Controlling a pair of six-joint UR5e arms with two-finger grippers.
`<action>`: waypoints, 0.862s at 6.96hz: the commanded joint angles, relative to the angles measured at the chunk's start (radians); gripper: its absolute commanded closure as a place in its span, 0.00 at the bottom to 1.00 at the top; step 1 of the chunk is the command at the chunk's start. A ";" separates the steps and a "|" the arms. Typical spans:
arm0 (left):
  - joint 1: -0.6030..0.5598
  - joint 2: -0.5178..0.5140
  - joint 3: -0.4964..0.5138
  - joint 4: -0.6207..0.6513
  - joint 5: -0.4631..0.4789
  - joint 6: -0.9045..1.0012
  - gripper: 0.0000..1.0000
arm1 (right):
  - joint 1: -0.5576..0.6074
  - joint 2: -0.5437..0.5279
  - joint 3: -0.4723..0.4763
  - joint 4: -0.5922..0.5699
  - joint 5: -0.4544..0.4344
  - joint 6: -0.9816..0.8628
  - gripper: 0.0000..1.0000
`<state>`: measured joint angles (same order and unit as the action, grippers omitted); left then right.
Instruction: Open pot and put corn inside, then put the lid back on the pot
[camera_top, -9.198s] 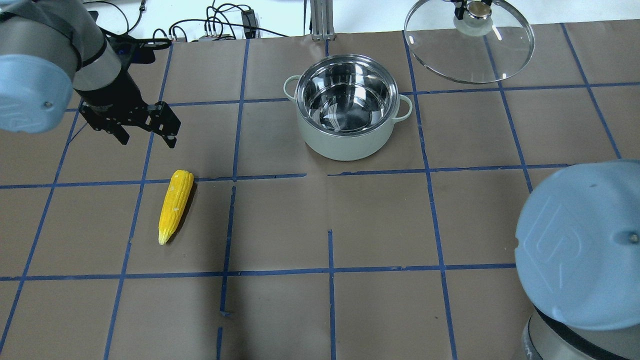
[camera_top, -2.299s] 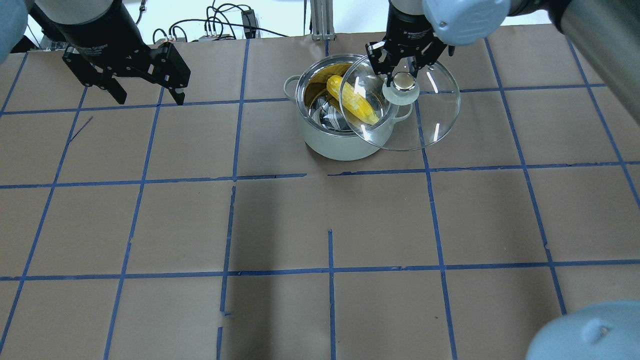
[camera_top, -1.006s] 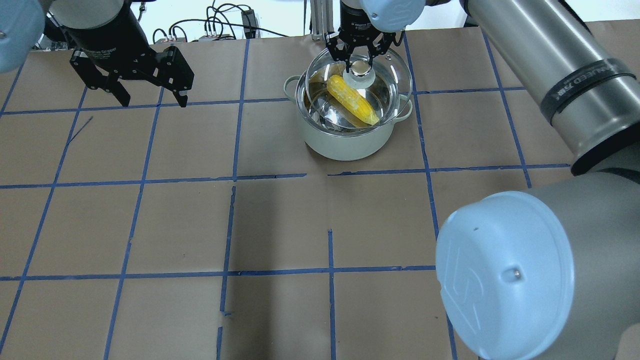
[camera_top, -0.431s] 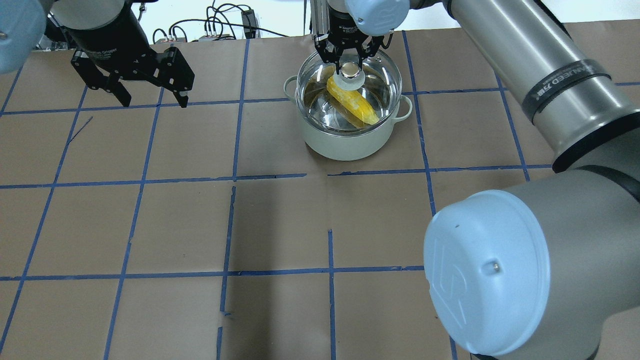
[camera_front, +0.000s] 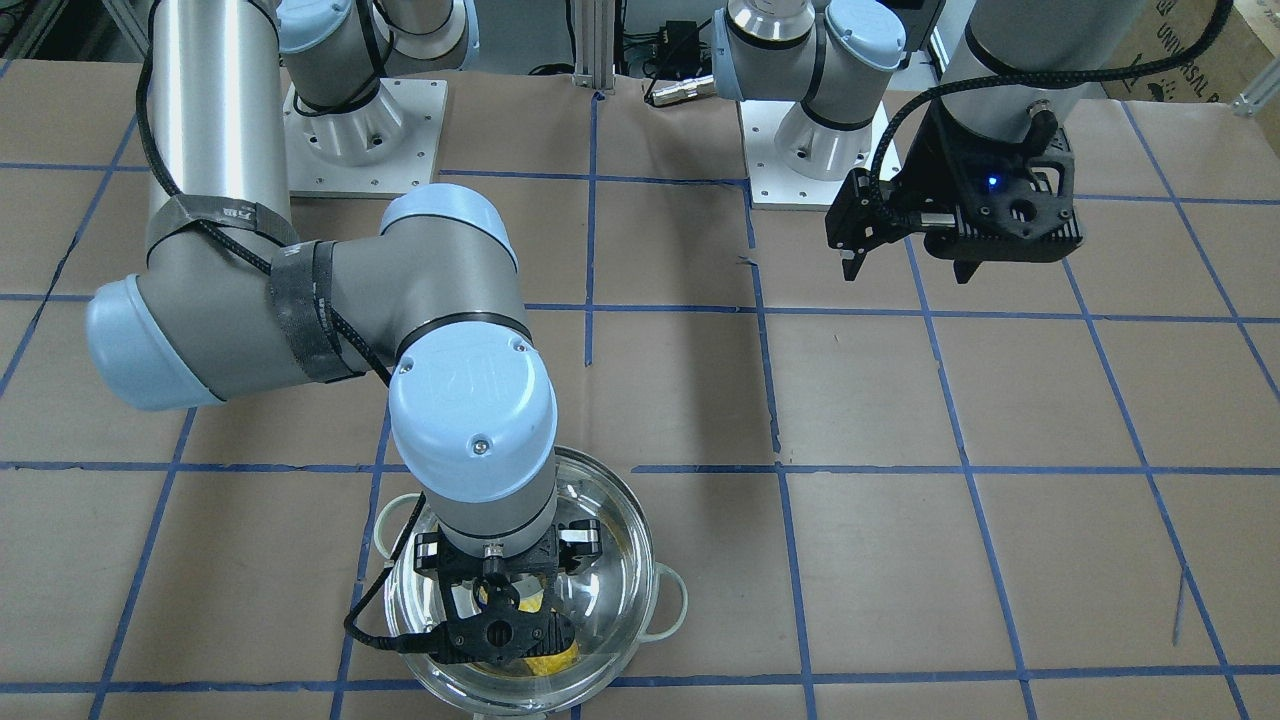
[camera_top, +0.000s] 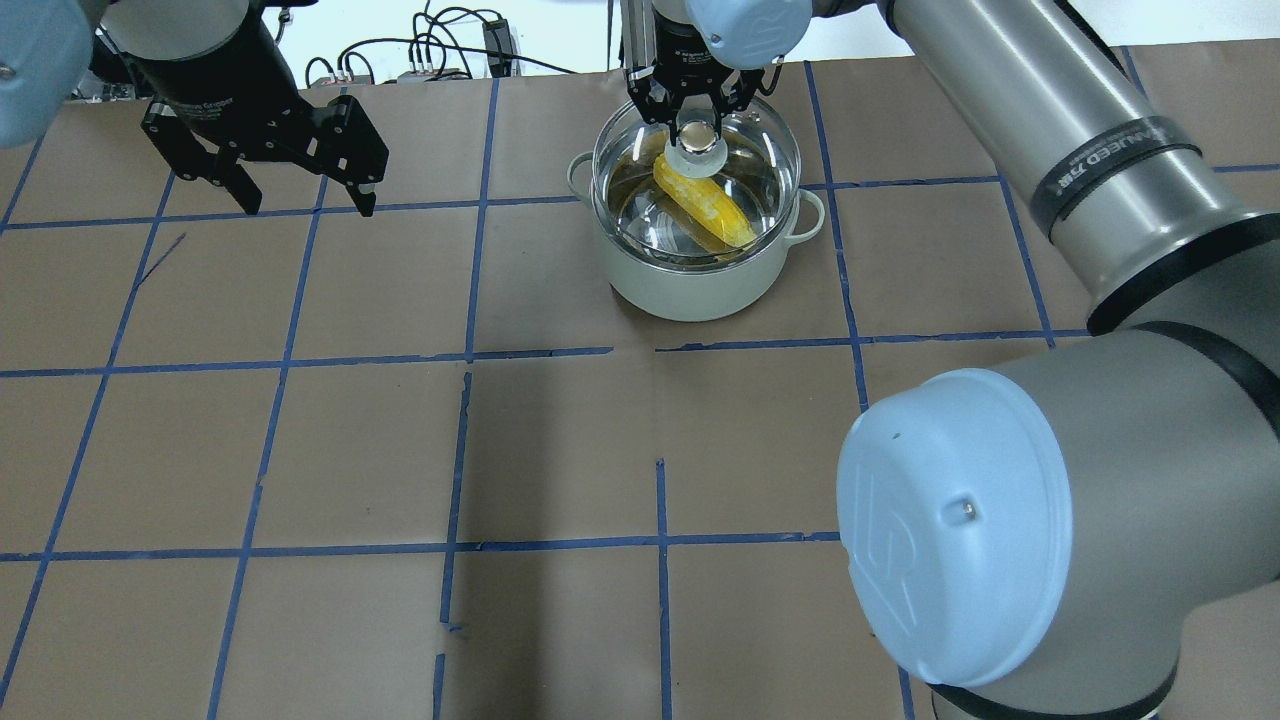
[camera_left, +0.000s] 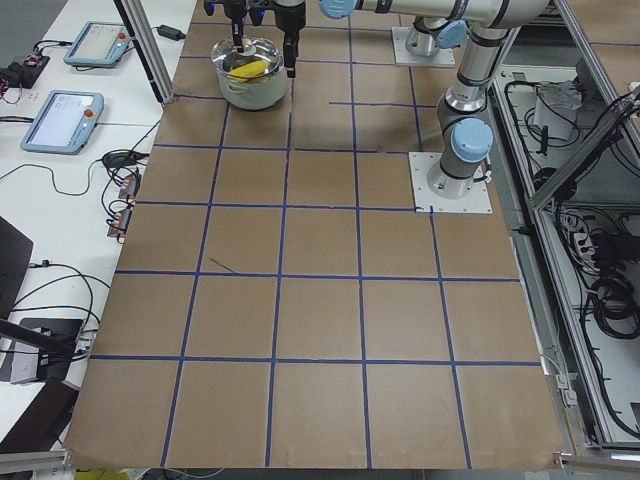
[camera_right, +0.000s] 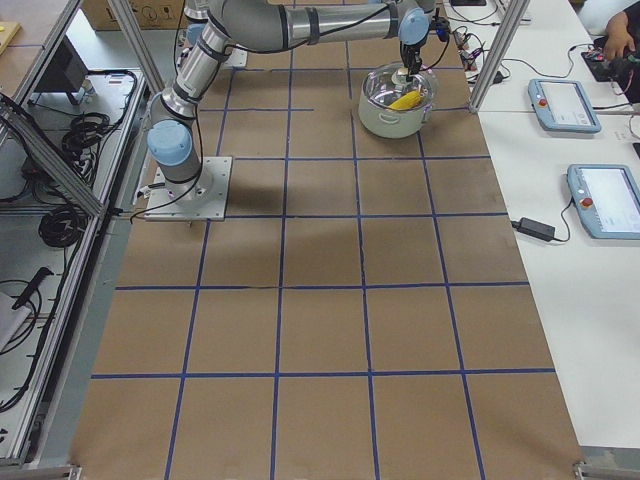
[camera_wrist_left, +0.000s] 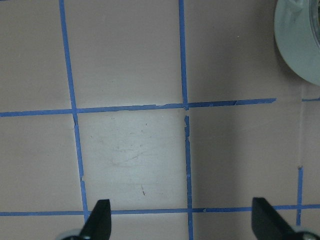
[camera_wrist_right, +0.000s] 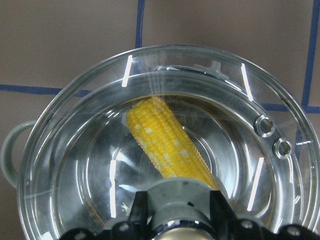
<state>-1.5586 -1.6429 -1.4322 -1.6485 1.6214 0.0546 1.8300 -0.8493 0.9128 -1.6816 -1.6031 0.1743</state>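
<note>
The mint-white pot (camera_top: 690, 290) stands at the far middle of the table. The yellow corn (camera_top: 705, 200) lies slanted inside it and also shows in the right wrist view (camera_wrist_right: 165, 145). My right gripper (camera_top: 698, 135) is shut on the beige knob (camera_wrist_right: 182, 215) of the clear glass lid (camera_top: 765, 165). It holds the lid level and nearly centred over the pot's rim. I cannot tell whether the lid touches the rim. My left gripper (camera_top: 305, 200) is open and empty, above the table far to the pot's left.
Cables and a metal post (camera_top: 640, 40) lie beyond the table's far edge behind the pot. The brown table (camera_top: 560, 450) has blue tape grid lines. My right arm's elbow (camera_top: 960, 520) fills the near right of the overhead view.
My right gripper has carried the lid leftwards from beside the pot to over its opening and lowered it. The corn now lies in the pot. The left gripper has risen.
</note>
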 joint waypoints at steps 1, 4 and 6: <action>0.000 0.002 -0.001 -0.001 0.000 0.001 0.00 | 0.000 0.016 -0.009 -0.001 0.006 0.001 0.92; 0.000 0.002 -0.001 -0.001 0.000 0.001 0.00 | 0.002 0.024 -0.008 0.002 -0.003 0.001 0.92; 0.000 0.002 -0.001 -0.001 0.000 0.001 0.00 | 0.002 0.022 -0.009 0.008 -0.003 0.001 0.92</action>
<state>-1.5585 -1.6414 -1.4327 -1.6490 1.6214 0.0552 1.8313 -0.8261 0.9042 -1.6765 -1.6058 0.1749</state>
